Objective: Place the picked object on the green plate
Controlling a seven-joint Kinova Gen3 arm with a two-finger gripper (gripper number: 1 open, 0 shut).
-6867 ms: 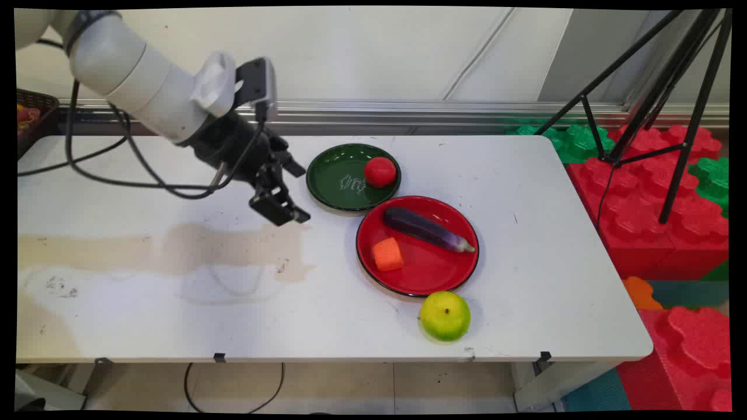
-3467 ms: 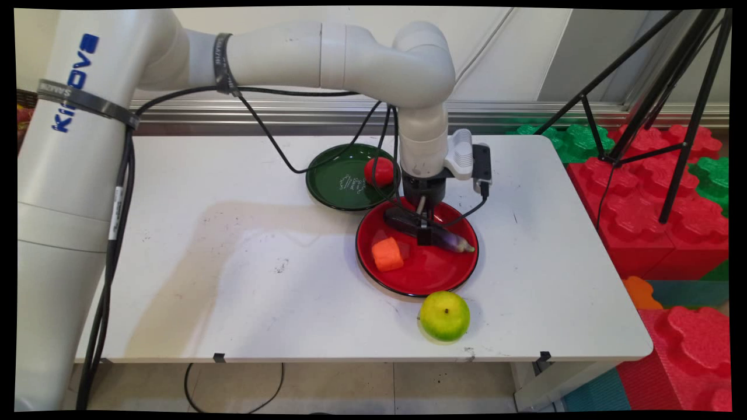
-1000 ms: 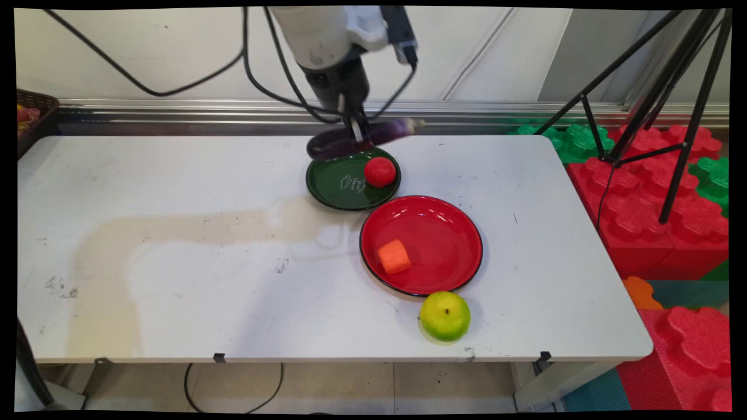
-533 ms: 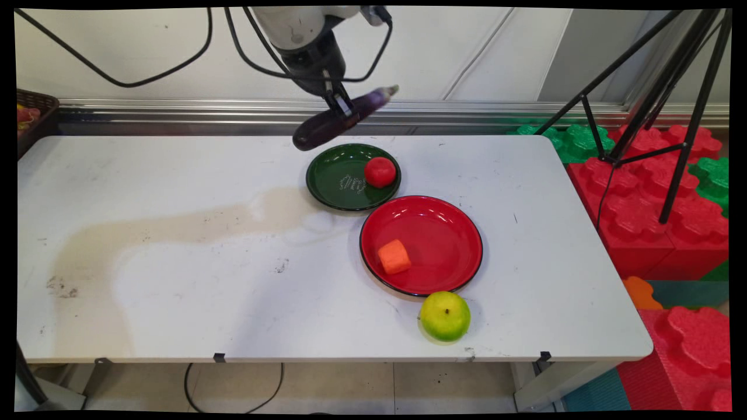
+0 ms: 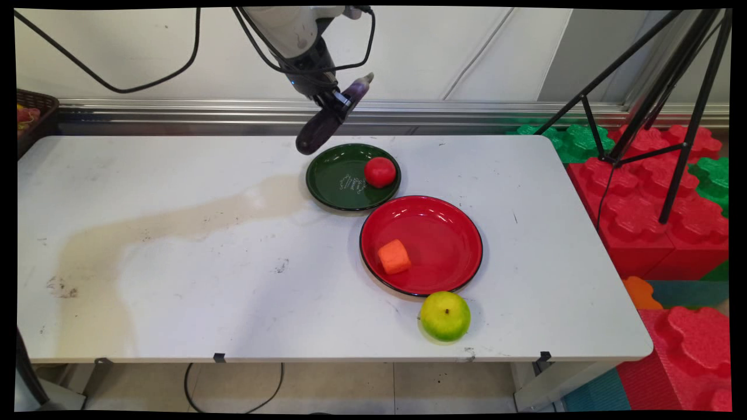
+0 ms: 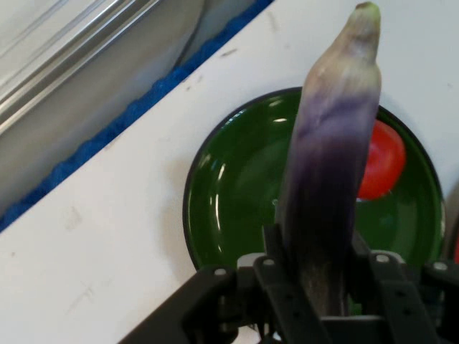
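My gripper (image 5: pixel 334 105) clamped a glossy dark-purple eggplant (image 5: pixel 324 119), tilted with its pale tip up, above the green plate (image 6: pixel 229 201) below.

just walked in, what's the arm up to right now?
The claw is shut on a purple eggplant and holds it tilted in the air above the far edge of the green plate, where a red tomato sits. The red plate holds only an orange cube. A green apple sits on the table just in front of it.
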